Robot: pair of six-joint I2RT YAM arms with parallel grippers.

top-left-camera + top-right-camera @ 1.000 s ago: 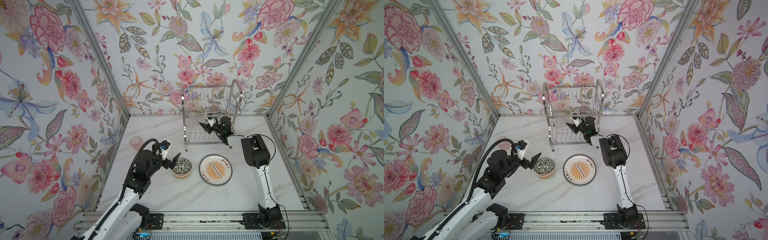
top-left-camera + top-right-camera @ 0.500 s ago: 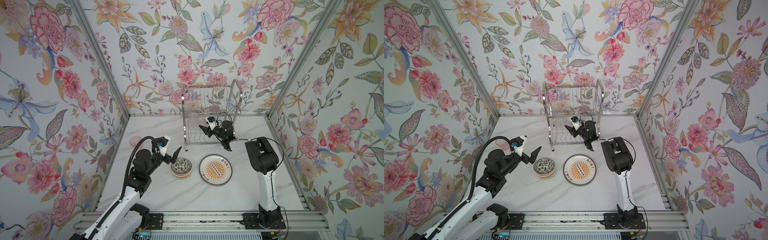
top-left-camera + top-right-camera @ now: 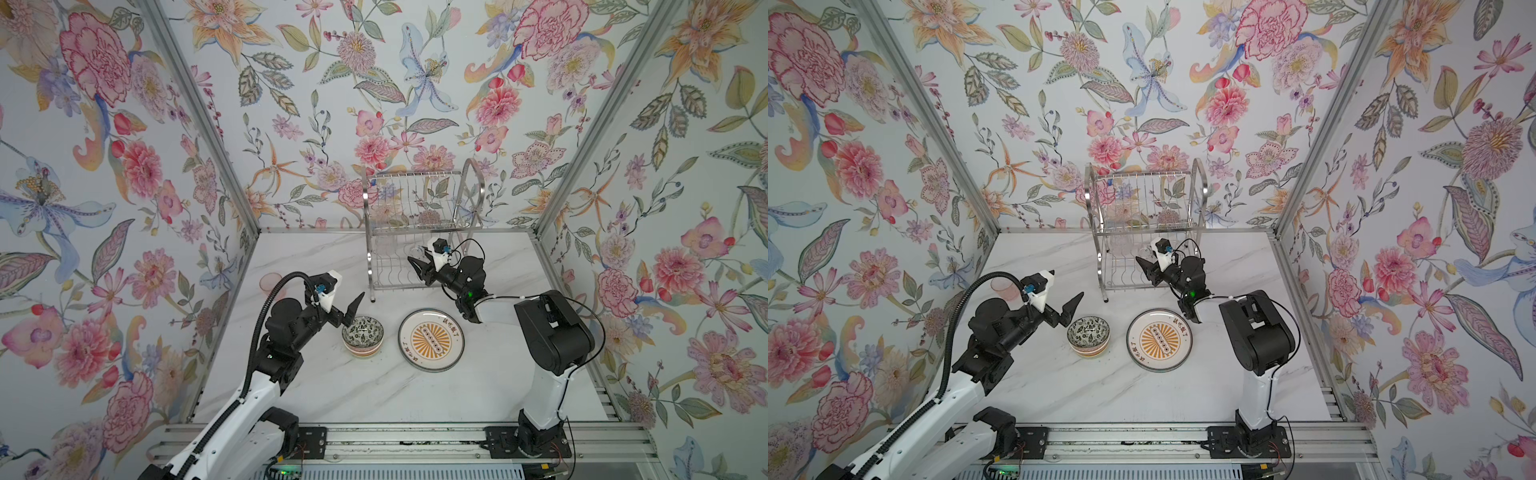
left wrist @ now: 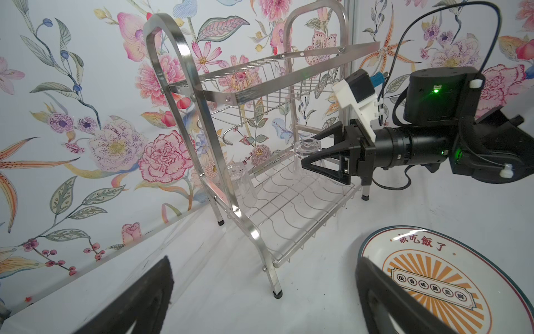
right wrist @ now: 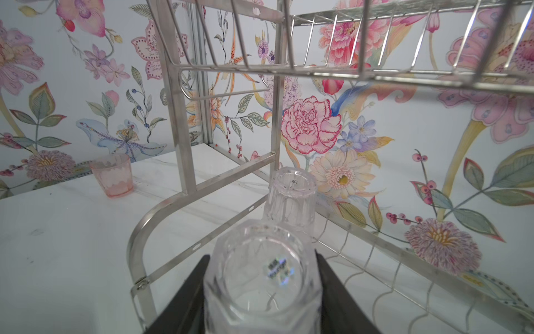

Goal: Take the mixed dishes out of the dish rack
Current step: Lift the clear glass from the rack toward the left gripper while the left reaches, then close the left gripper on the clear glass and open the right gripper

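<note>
1. the clear cup (image 5: 263, 277) is upside down in the rack's (image 4: 260, 94) lower tier. my right claw (image 4: 309, 151) is clamped across its faceted, glassy sides, i'd guess to slide it out under the wire shelf.
2. a second clear cup (image 5: 290, 199) stands just behind.
3. my left claw (image 3: 351, 311) gapes empty beside the patterned bowl (image 3: 363, 334). the glazed plate (image 3: 431, 338) lies nearby on the marbled surface (image 3: 332, 395).

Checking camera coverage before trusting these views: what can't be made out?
- Right wrist view: held clear cup, mouth cut off by bottom edge.
- Left wrist view: right gripper covers that cup's lower half; plate cut off by frame edges.
- Both top views: second clear cup in the dish rack too faint behind wires.
</note>
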